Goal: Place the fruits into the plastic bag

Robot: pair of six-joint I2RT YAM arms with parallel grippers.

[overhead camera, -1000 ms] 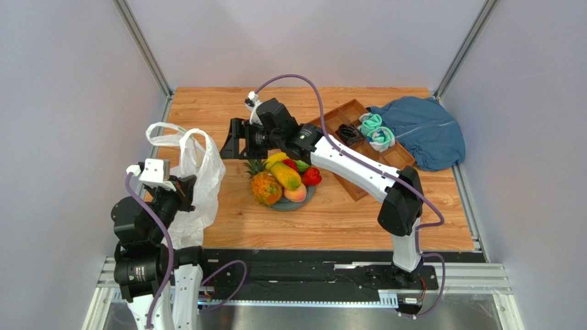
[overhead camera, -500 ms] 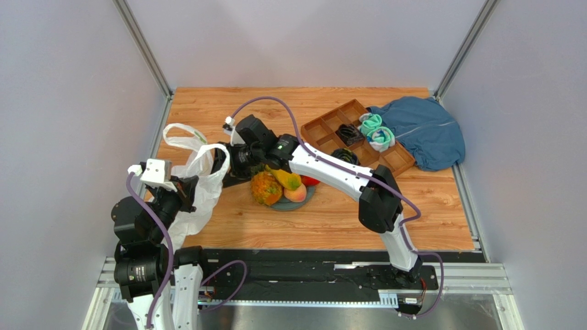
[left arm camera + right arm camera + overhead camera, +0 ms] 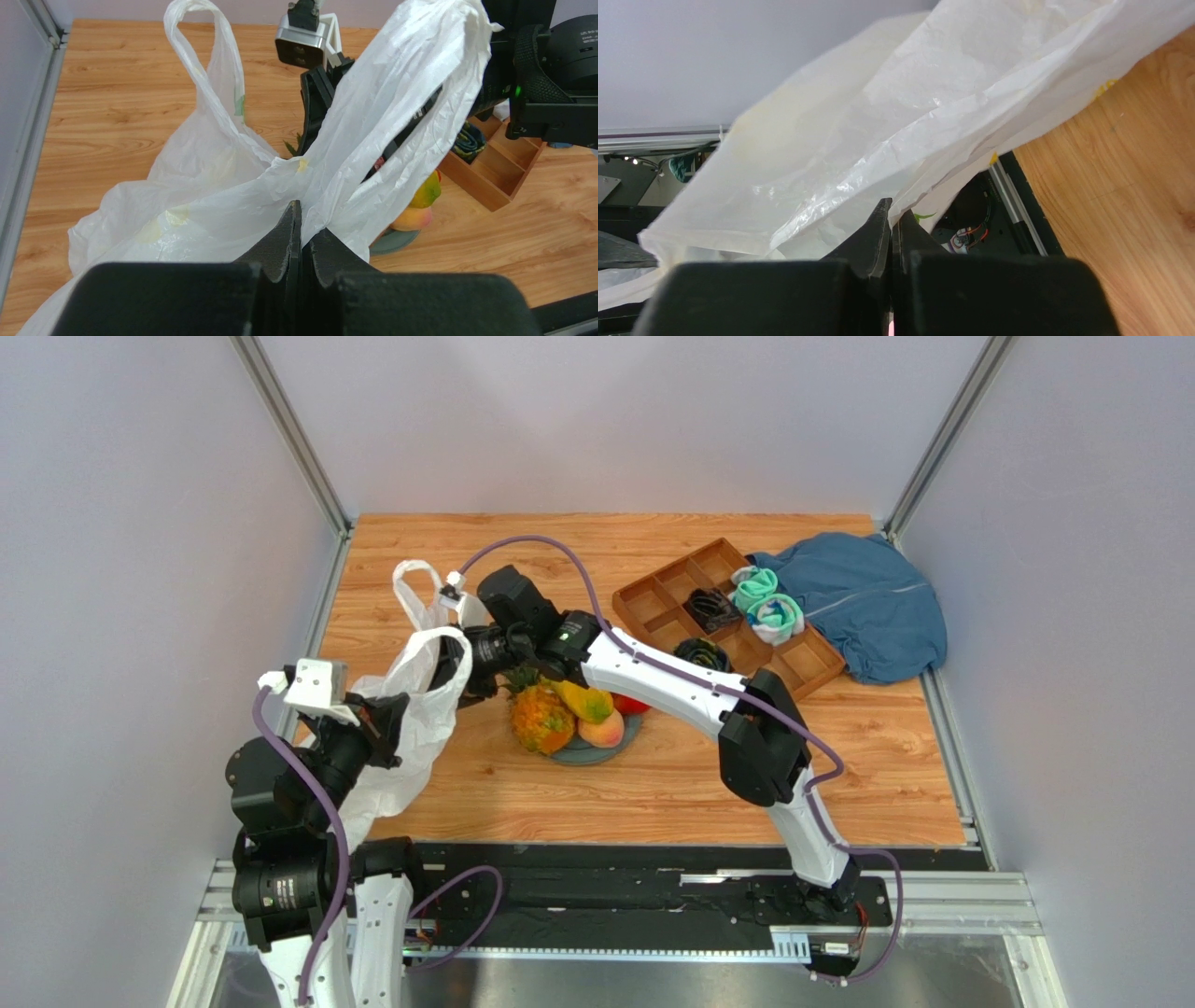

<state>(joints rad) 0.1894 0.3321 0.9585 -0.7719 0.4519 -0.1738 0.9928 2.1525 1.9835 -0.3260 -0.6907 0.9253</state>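
The bag [image 3: 210, 203] seems thin, limp, slippery; left gripper [image 3: 302, 218] and right gripper [image 3: 891, 215] each pinch closed on its rim.

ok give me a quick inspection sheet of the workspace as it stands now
surface: wooden table, no spills seen
job's things: plastic bag held up at the left; fruits piled on a grey plate
clutter: wooden tray holding rolled socks; blue cloth at the far right
grippers: left gripper shut on the plastic bag; right gripper shut on the plastic bag
cables: purple cables loop off both arms, not snagged
surroundings: grey walls, metal frame posts
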